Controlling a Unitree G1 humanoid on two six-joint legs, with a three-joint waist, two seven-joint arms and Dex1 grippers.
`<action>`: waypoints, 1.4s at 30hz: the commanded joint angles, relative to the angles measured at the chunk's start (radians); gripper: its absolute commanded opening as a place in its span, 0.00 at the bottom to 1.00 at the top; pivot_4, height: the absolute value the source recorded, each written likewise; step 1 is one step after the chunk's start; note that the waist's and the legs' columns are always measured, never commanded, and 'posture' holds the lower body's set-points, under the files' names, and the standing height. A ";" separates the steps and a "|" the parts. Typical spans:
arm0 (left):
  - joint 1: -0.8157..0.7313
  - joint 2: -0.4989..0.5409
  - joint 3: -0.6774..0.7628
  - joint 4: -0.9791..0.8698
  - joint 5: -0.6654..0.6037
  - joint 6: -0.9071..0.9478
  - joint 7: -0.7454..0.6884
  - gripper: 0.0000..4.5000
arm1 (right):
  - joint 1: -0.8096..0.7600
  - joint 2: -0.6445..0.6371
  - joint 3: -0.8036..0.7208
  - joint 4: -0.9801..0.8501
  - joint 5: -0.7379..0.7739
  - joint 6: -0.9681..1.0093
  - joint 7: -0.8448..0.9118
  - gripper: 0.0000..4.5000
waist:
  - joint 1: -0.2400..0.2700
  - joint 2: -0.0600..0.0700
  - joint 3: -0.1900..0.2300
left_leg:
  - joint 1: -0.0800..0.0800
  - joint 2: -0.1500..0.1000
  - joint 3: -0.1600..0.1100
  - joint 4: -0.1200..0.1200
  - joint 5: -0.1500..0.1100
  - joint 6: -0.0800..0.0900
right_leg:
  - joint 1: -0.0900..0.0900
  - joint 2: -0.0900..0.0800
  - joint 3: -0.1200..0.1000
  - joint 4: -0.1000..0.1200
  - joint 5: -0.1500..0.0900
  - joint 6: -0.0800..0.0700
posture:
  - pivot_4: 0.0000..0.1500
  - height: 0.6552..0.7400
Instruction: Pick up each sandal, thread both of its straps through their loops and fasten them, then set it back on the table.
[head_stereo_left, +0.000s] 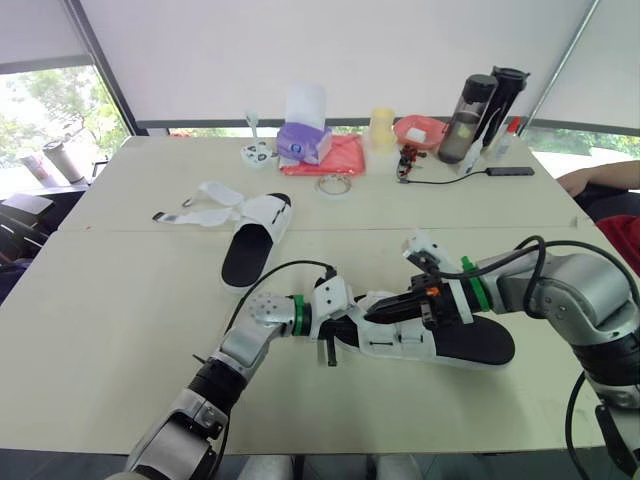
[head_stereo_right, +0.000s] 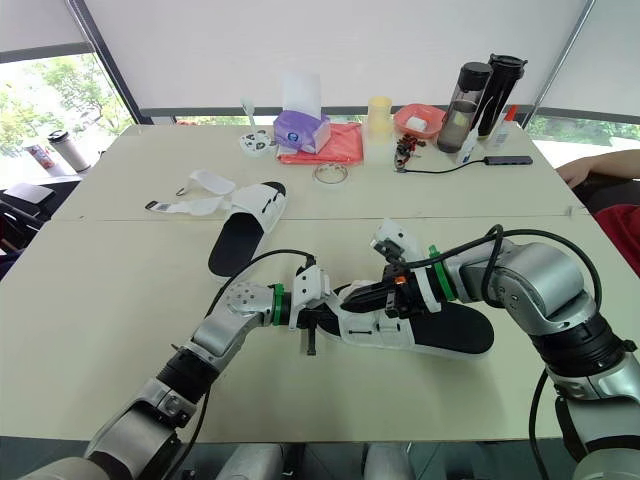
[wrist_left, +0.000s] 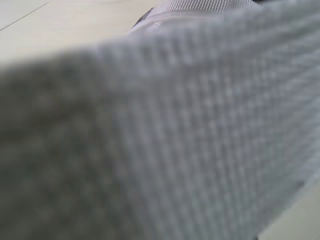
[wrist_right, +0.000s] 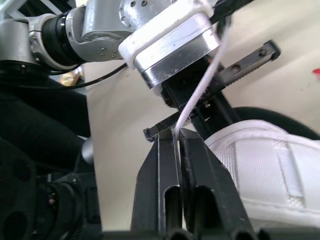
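Lying flat: white sandal (head_stereo_left: 432, 342), black insole; right jaws pinching strap (wrist_right: 201, 94).

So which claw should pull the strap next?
Right, I think. The right claw is shut on the strap, so it can just pull. The left claw looks shut at the end of the sandal.

head eyes both look down on the table (head_stereo_left: 100, 300); wrist cameras hug the sandal (wrist_right: 260, 165).
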 joint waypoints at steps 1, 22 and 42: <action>0.032 0.016 -0.029 0.085 0.075 0.039 0.040 0.00 | 0.036 0.012 -0.103 -0.016 -0.029 -0.079 -0.042 0.02 | 0.000 0.000 0.000 | 0.000 0.000 0.000 0.000 0.000 0.000 | 0.000 0.000 0.000 0.000 0.000 0.000 | 1.00 1.00; 0.034 0.034 -0.028 0.078 0.065 0.052 0.012 0.00 | 0.674 0.124 -0.293 -0.398 -0.426 -0.917 -0.058 0.02 | -0.004 0.000 0.000 | 0.002 0.000 -0.001 0.000 0.000 0.000 | 0.002 0.001 -0.001 0.001 -0.003 0.007 | 1.00 1.00; 0.055 0.041 -0.022 0.040 0.051 0.073 0.013 0.00 | 1.095 -0.195 -0.452 -0.414 0.412 -0.558 -0.218 0.98 | -0.005 -0.005 -0.002 | 0.003 0.002 -0.005 -0.003 0.000 0.004 | 0.008 -0.001 0.003 0.001 -0.004 0.000 | 1.00 1.00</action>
